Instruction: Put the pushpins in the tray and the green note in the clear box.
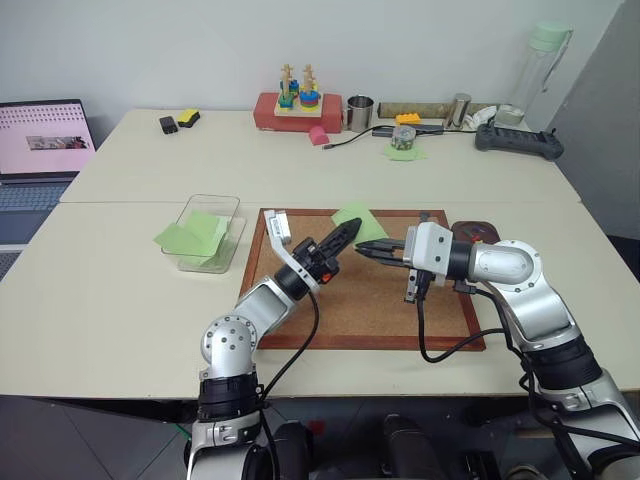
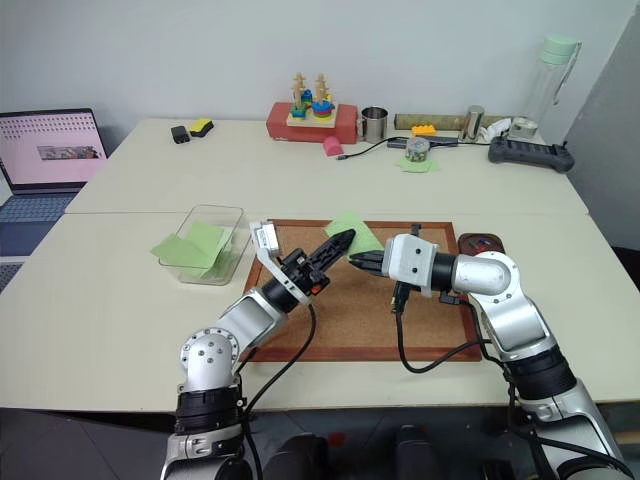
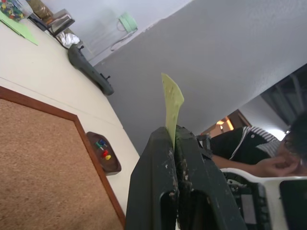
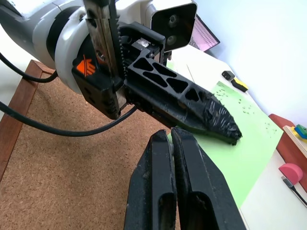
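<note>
A laptop (image 1: pixel 40 140) sits far left. The clear box (image 1: pixel 209 232) holds green slips. Over the corkboard (image 1: pixel 300 320), the left gripper (image 1: pixel 345 236) pinches the green note (image 1: pixel 355 217); the right gripper (image 1: pixel 368 249) is closed on its edge too. The tray (image 3: pixel 103 152) holds pushpins (image 3: pixel 103 150) beside the board on the worktop (image 1: pixel 100 300).

tray (image 1: pixel 473 232): mostly hidden behind right arm | pushpins (image 3: pixel 102 149): too small to count | laptop (image 1: pixel 40 150): cut off at edge

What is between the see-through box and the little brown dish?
Between the clear box and the tray lies the corkboard. Over it, both head views show the left gripper pinching the green note and the shut right gripper.
</note>
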You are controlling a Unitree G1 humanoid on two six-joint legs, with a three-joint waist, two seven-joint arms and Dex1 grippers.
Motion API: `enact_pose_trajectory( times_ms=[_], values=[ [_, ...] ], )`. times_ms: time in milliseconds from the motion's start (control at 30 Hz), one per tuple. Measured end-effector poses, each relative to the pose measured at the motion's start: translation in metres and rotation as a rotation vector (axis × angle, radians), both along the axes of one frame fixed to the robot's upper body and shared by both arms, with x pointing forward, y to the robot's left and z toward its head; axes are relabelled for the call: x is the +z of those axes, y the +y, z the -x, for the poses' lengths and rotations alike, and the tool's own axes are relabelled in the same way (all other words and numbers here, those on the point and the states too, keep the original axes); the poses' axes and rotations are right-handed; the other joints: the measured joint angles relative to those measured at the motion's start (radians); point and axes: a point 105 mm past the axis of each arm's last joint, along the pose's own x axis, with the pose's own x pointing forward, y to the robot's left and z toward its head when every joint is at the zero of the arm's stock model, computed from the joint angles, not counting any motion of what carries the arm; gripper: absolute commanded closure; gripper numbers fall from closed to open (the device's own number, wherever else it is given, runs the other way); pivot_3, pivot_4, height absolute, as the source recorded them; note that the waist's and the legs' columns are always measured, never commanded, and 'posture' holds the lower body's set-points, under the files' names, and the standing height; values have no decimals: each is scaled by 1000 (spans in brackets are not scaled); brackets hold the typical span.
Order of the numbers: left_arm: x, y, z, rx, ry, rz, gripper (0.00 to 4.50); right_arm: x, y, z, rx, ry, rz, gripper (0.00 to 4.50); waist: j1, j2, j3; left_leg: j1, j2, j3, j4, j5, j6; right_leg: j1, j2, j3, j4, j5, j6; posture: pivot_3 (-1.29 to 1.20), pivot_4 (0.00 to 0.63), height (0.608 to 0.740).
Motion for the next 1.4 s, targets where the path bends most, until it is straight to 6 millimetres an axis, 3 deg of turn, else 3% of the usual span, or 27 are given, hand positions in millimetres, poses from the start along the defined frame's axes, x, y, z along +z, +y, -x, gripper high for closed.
enact_pose_trajectory(
  times_ms=[233,500,600,733,833,933,1100,1400],
  values=[
    [-23,-1,-9,58,37,-96,4448,0,0,0,1,2,-3,4500,1,-1,0,0,0,0,0,0,0,0,0,0,0,0,0,0,150,740],
    [-40,4,-25,156,58,-169,4448,23,-8,4,-34,-19,-73,4500,3,-1,1,0,-1,0,0,0,0,0,-1,0,0,0,0,0,150,740],
    [-41,4,-26,166,44,-194,4448,31,-38,-12,-197,15,-126,4500,6,-1,1,0,-1,0,0,0,0,0,-1,0,0,0,0,0,150,740],
    [-32,-4,-20,128,-21,-220,4448,-16,-127,-51,-670,257,-117,4500,25,-2,1,-1,-2,1,0,0,0,0,-2,1,-1,2,-5,0,150,740],
    [-31,-5,-18,124,-37,-240,4448,-38,-168,-65,-905,339,-158,4500,23,-2,1,0,-2,2,0,0,0,0,-2,2,0,2,-5,0,150,740],
    [-31,-13,-14,90,-52,-246,4448,-48,-185,-72,-1004,366,-168,4500,20,-2,1,0,-2,2,-1,0,0,-1,-2,2,0,2,-5,0,150,740],
    [-26,-18,-10,74,-86,-258,4448,-58,-192,-86,-1078,403,-218,4500,18,-2,1,0,-2,2,-1,0,0,-1,-1,2,0,2,-4,0,150,740],
    [-31,-15,-8,75,-81,-269,4500,-68,-199,-91,-1126,459,-268,2616,18,-2,1,-1,-2,2,-1,0,0,-1,-1,2,0,1,-3,0,150,740]
  ],
)
